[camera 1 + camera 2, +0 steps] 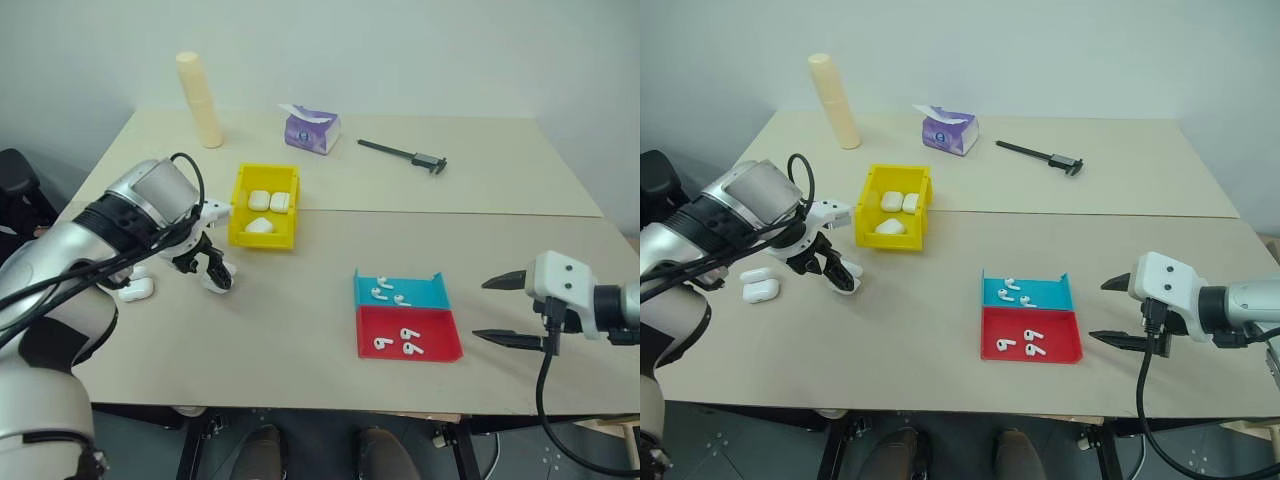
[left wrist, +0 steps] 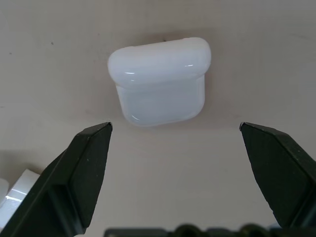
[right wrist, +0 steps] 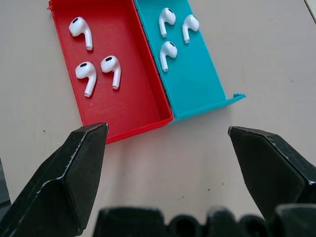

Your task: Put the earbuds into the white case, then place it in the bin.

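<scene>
A glossy white case (image 2: 159, 81) lies shut on the tan table just beyond my left gripper (image 2: 175, 126). That gripper points down at it, open, with its fingertips apart from the case; it hangs in front of the yellow bin (image 1: 263, 240). The bin holds three similar cases. Three earbuds (image 3: 175, 29) lie in a teal tray (image 1: 432, 296) and three more earbuds (image 3: 91, 61) in the red tray (image 1: 440, 345) beside it. Off to the right of both trays, my right gripper (image 1: 482, 310) stands open and empty.
One more white case lies by my left arm near the table's left edge. At the back stand a beige cylinder (image 1: 200, 100), a purple tissue pack (image 1: 312, 130) and a black caliper (image 1: 405, 153).
</scene>
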Robot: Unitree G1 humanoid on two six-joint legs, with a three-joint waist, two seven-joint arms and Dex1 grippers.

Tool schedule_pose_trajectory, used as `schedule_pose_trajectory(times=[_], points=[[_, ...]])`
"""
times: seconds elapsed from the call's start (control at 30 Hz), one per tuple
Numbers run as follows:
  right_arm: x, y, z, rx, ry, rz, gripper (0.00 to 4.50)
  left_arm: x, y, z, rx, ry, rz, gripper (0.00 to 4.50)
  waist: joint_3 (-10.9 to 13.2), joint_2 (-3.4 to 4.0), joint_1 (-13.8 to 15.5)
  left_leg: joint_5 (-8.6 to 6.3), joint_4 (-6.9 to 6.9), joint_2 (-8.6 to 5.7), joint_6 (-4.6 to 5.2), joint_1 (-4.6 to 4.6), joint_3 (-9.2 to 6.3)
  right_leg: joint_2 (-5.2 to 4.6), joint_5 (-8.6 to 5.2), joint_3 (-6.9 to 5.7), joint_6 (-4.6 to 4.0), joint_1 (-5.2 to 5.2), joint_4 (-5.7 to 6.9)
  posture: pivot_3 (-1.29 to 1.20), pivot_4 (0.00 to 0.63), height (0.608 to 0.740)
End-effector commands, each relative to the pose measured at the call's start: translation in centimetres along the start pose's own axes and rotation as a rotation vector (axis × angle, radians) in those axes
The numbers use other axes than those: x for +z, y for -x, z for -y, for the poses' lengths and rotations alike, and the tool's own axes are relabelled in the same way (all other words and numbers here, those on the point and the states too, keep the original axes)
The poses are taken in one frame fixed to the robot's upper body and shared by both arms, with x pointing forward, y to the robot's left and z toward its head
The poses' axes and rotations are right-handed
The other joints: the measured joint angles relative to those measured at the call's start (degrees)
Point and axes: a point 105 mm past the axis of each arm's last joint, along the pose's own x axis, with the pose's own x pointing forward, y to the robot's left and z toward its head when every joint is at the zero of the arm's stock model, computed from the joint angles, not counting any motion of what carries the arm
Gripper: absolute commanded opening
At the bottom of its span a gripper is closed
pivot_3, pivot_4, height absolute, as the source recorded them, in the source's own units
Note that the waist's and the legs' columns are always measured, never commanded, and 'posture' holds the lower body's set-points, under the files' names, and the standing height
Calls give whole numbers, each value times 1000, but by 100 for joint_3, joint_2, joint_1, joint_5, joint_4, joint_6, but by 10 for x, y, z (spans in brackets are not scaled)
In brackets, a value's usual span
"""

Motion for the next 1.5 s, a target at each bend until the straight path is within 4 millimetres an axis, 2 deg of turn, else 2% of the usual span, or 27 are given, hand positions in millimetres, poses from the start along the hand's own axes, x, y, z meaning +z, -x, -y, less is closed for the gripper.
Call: schedule_pose_trajectory(times=[0.03,0.53,1.0,1.1,1.23,1.33,1.4,1.5], points=[[8,7,5,-50,30,5,4488,1,-2,-7,33,4,5,4500,0,0,3,0,2,0,0,1,-1,0,0,0,0,0,2,0,150,740],[-3,7,-3,-61,37,-48,4488,5,-16,-7,27,-7,-5,4500,0,0,0,-2,8,-1,3,-2,-3,0,0,-1,1,2,2,0,150,740],[-4,2,-4,-52,39,-47,4488,5,-26,-9,43,-1,-9,4500,-1,2,6,-2,13,-1,3,0,-4,0,0,-2,1,4,10,0,150,740],[-4,2,-4,-51,44,-51,4500,4,-28,-8,48,-5,-11,3962,-2,3,6,-2,15,-1,3,2,-4,0,-1,0,2,4,16,0,150,740],[-5,1,-4,-49,46,-53,4500,3,-27,-8,46,-24,-13,2731,-2,3,6,-2,15,-1,3,1,-4,0,-2,1,3,4,17,0,150,740],[-5,1,-3,-51,46,-51,4500,4,-24,-7,43,-31,0,2710,-3,5,5,-2,16,-1,3,2,-4,0,-2,0,3,4,18,0,150,740],[-5,1,-3,-55,51,-51,4500,9,-20,-7,45,-54,37,2347,-3,5,8,-2,18,-1,3,2,-4,-1,-2,0,3,4,21,0,150,740],[-2,3,0,-63,61,-47,4500,19,-2,0,22,-143,132,2347,-3,5,7,-2,19,-1,3,0,-4,-1,-2,0,4,2,21,0,150,740]])
